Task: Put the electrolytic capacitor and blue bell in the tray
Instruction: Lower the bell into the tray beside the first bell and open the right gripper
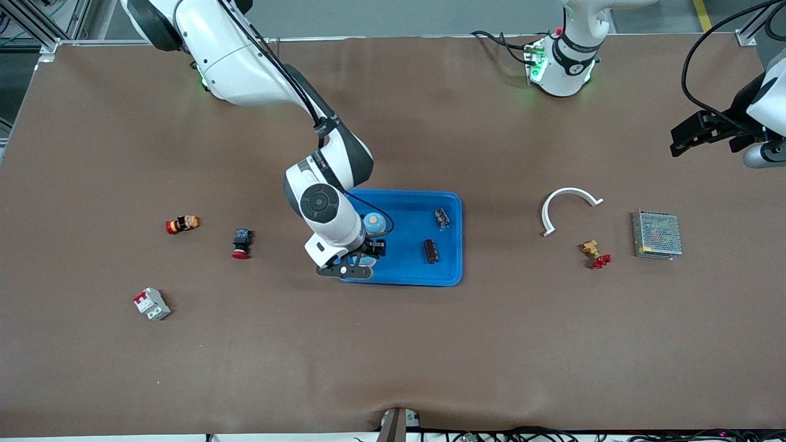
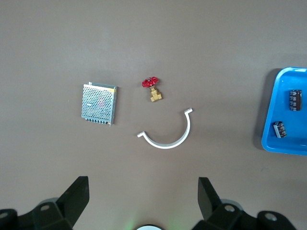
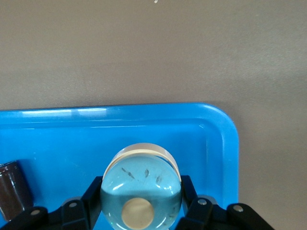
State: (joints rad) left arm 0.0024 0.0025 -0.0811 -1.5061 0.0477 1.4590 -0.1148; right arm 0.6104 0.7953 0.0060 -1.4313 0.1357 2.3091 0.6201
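Note:
The blue bell (image 3: 141,191), a pale-blue dome with a beige button, sits between the fingers (image 3: 188,194) of my right gripper (image 3: 141,196), which is shut on it. It hangs low over the bright-blue tray (image 3: 144,129), close to the corner that is nearer the front camera at the right arm's end. From the front, that gripper (image 1: 356,268) and arm hide most of the bell (image 1: 366,261). Two dark electrolytic capacitors (image 1: 431,250) (image 1: 441,218) lie in the tray (image 1: 405,270). My left gripper (image 2: 144,201) waits open, high over the left arm's end of the table (image 1: 700,132).
Another pale-blue dome with a beige top (image 1: 374,222) shows in the tray beside the right arm. A white curved clip (image 1: 568,205), a brass valve (image 1: 595,253) and a mesh metal box (image 1: 657,234) lie toward the left arm's end. Two red push-buttons (image 1: 182,224) (image 1: 241,242) and a breaker (image 1: 151,303) lie toward the right arm's.

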